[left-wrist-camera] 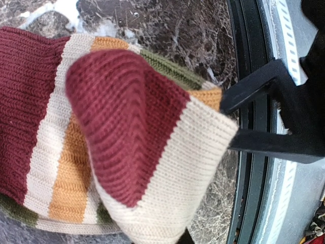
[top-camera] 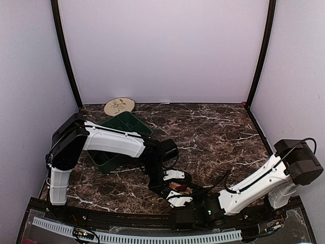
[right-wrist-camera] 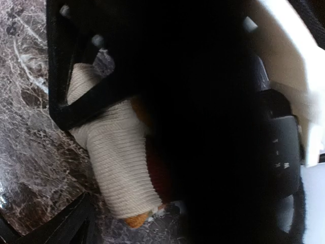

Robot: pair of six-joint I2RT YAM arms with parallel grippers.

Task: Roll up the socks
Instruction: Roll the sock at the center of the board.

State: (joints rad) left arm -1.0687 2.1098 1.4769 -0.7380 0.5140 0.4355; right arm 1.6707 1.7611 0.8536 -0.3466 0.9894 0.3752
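Observation:
The tan striped sock (top-camera: pixel 178 187) lies near the table's front edge, folded over itself. In the left wrist view the sock (left-wrist-camera: pixel 132 132) fills the frame, its dark red toe and cream band lifted towards the camera. My left gripper (top-camera: pixel 174 186) is over it and shut on the fold; its fingers are hidden under the fabric. My right gripper (top-camera: pixel 191 197) comes in from the right. Its black fingertips (left-wrist-camera: pixel 226 105) pinch the sock's cream corner. The right wrist view shows the cream band (right-wrist-camera: pixel 117 162); the rest is dark. The pink sock is out of view.
A dark green bin (top-camera: pixel 109 160) stands left of the middle, partly under the left arm. A round cream plate (top-camera: pixel 120 105) lies at the back wall. The black front rail (left-wrist-camera: pixel 254 203) runs just beside the sock.

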